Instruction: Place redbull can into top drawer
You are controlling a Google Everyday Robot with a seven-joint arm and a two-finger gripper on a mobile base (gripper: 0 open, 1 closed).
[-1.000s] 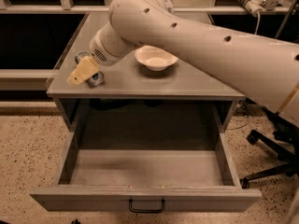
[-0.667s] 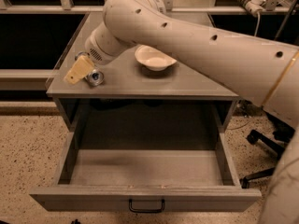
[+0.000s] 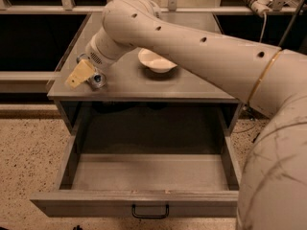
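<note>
**One can at my gripper, drawer open below**

The redbull can (image 3: 97,79) lies on its side near the front left corner of the grey cabinet top (image 3: 192,87). My gripper (image 3: 88,74) is right against its left side, but I cannot tell whether it has hold of the can. A white bowl (image 3: 156,61) rests further back. Below, the top drawer (image 3: 144,202) is pulled out over a speckled floor (image 3: 29,147).

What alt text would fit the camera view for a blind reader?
The robot's end effector is at the redbull can, near a front corner of the grey cabinet top; a white bowl sits nearby. Below, the top drawer is pulled open.
</note>
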